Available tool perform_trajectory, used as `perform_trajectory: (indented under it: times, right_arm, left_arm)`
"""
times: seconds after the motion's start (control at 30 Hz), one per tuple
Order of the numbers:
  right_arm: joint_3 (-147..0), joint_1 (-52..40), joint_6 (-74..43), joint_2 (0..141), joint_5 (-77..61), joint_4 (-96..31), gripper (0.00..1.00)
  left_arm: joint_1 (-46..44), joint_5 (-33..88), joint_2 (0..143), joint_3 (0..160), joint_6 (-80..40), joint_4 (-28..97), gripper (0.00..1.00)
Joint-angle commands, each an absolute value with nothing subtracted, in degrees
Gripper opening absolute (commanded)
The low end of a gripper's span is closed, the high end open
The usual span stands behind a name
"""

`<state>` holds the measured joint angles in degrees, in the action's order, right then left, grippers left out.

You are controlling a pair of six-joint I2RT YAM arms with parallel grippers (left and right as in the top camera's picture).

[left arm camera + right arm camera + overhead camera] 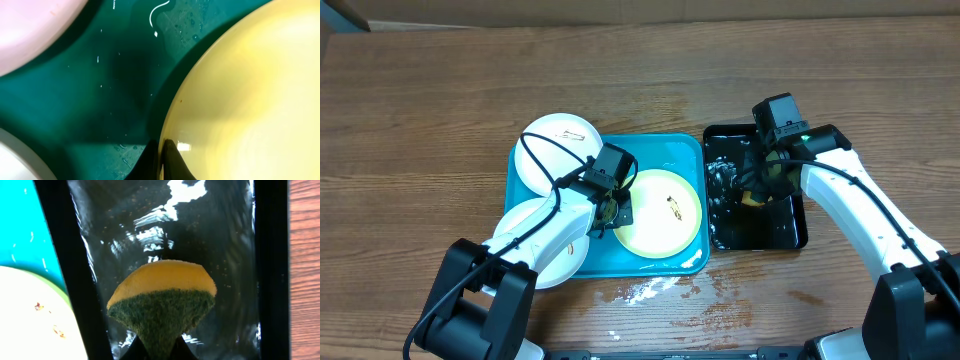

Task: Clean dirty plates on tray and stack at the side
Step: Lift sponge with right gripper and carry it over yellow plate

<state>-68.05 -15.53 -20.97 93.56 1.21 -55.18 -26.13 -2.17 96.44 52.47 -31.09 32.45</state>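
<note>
The turquoise tray (660, 150) holds a pale yellow-green plate (665, 215) with small dark smudges near its middle. My left gripper (613, 212) is shut on that plate's left rim. In the left wrist view the two fingers pinch the plate (240, 100) edge at the gripper (162, 162). One white plate (558, 148) overhangs the tray's back left corner. Another white plate (542, 245) lies at its front left, partly under my left arm. My right gripper (160, 347) is shut on a yellow sponge (160, 297) with a green scouring face, just above the black tray (165, 225).
The small glossy black tray (785, 225) is wet and stands right of the turquoise tray. Water is spilled on the wooden table (650, 290) in front of the tray. A cardboard wall runs along the table's back edge.
</note>
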Motion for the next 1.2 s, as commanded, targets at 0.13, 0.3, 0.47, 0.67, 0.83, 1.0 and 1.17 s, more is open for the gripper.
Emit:
perform_trajectory:
  times: [0.13, 0.3, 0.47, 0.67, 0.83, 1.0, 1.17]
  right_arm:
    - [-68.23, -15.75, -20.01, 93.51, -1.98, -55.57, 0.04]
    - [-68.86, -15.70, -18.76, 93.45, -8.91, -57.98, 0.04]
    - [-68.69, -15.70, -20.14, 93.27, -5.69, -58.50, 0.04]
    - [-68.97, -15.79, -20.84, 93.32, -4.64, -57.19, 0.04]
    - [-68.64, -15.79, -21.17, 93.41, -7.49, -56.03, 0.04]
    - [-68.64, -16.43, -18.72, 93.51, -21.30, -52.42, 0.04]
    - [-68.64, -20.51, -15.46, 93.51, -22.59, -48.60, 0.04]
  left_arm:
    - [-25.54, -8.84, 96.86, 52.69, -29.69, 32.51, 0.04]
    - [-25.50, -14.28, 96.86, 52.66, -26.79, 32.82, 0.04]
    - [-25.52, -10.83, 96.86, 52.66, -26.81, 31.40, 0.05]
    - [-25.52, -9.37, 96.86, 52.66, -26.81, 31.62, 0.37]
    - [-25.52, -9.37, 96.86, 52.66, -26.81, 32.08, 0.23]
    - [-25.52, -8.69, 96.86, 52.66, -26.83, 31.68, 0.11]
    - [-25.52, -6.07, 96.86, 52.66, -26.81, 31.44, 0.04]
